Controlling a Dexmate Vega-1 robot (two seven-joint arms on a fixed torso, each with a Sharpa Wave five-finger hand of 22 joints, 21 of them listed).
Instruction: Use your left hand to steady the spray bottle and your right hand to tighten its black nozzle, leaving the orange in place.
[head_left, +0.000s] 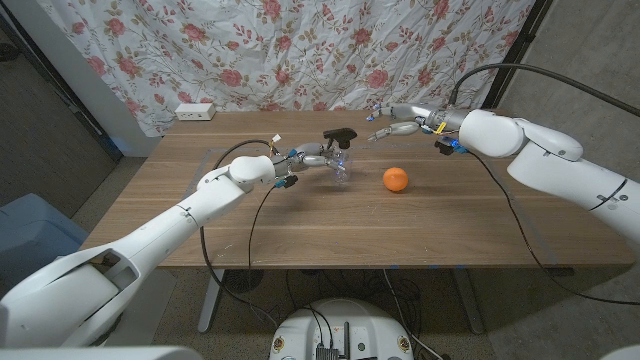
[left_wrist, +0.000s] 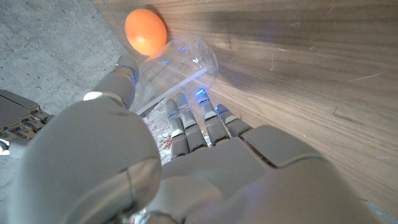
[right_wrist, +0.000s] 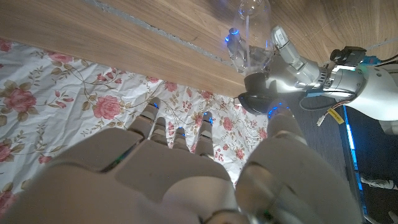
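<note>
A clear spray bottle with a black nozzle stands near the table's middle. My left hand grips its body from the left side. The left wrist view has my left hand with fingers wrapped on the clear bottle, and the orange beyond it. My right hand hovers to the right of the nozzle, a short gap away, fingers apart and holding nothing. The orange lies on the table right of the bottle. From the right wrist view, my right hand faces the bottle and nozzle.
A white power strip lies at the wooden table's back left edge. A floral curtain hangs behind the table. Black cables trail from both arms over the tabletop.
</note>
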